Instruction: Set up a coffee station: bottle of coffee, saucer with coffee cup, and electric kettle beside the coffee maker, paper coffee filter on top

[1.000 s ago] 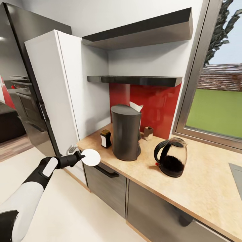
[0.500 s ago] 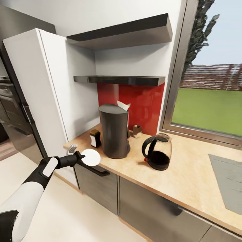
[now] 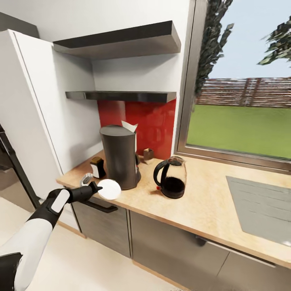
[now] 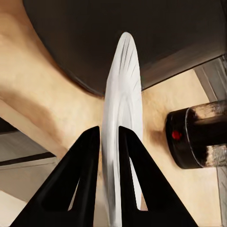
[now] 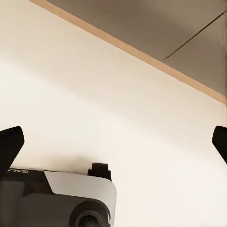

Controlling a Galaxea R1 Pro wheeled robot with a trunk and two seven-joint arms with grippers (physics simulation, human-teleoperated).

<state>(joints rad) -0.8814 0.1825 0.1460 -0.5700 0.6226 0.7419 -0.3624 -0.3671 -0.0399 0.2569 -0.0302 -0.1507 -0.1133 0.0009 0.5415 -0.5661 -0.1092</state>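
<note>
View has swung right along the countertop (image 3: 210,202); left gripper (image 3: 95,188) stays pinched on saucer (image 3: 109,189), held at counter edge before coffee maker (image 3: 119,161), placement likely next; right gripper (image 5: 113,142) spread wide, empty

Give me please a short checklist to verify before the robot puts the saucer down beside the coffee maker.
1. Grip: left gripper shut on the saucer, pinched at the rim: ok.
2. Landing spot: bare countertop in front of the coffee maker: ok.
3. Saucer over the counter: at the front edge, height above it: cannot tell.
4. Electric kettle stands apart from the saucer: ok.
5. Coffee cup ready for the saucer: cannot tell.
6. Right gripper open, over the floor: ok.
</note>
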